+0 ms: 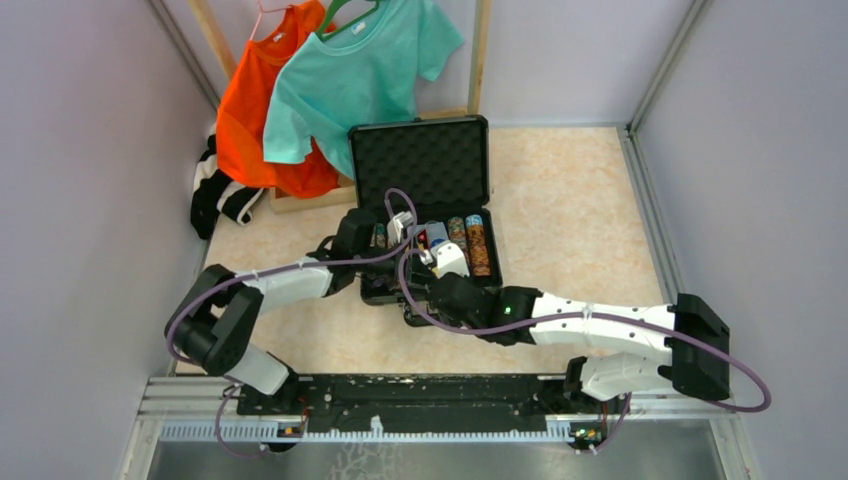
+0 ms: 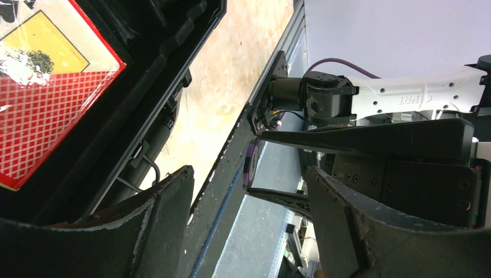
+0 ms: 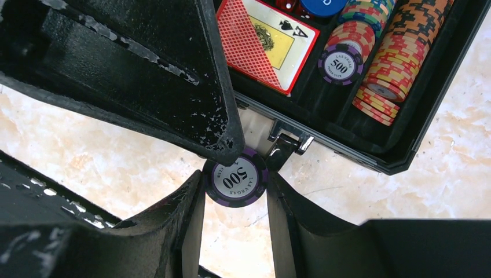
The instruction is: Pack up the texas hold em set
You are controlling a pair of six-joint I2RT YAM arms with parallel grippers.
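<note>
One purple 500 chip (image 3: 234, 180) is pinched between the fingers (image 3: 188, 220) of the right gripper (image 3: 235, 194). Its face is to the camera: white centre, dark purple rim. It hangs outside the black briefcase (image 3: 405, 145), just in front of the near wall and beside the metal latch (image 3: 288, 145), above the beige table (image 3: 87, 133).

The briefcase stands open in the middle of the table, lid (image 1: 420, 160) upright w/ egg-crate foam inside.

Right wrist view shows the inside best:
- red card box (image 3: 263, 43) lying flat, w/ an ace of spades printed on it
- rows of chips (image 3: 399, 52) standing on edge, in red, orange, yellow and green
- second 500 chip (image 3: 340, 65) closing one row
- blue button (image 3: 324, 6) and red dice (image 3: 286, 4), both cut by the top edge

The left gripper (image 2: 250, 179) has its fingers wide apart w/ nothing clamped btw. them. In the right wrist view one worn black finger (image 3: 145, 75) of it reaches the top of the held chip. Touching or just apart, I cannot tell.

Left wrist view only: the held chip edge-on, a thin purple disc, w/ the white right arm (image 2: 417, 95) behind it. The card box also shows from close, w/ shiny wrap.

Top view only: an orange t-shirt (image 1: 255, 110) and a teal t-shirt (image 1: 360, 70) hang behind the lid. The held chip is hidden under the arms there.
</note>
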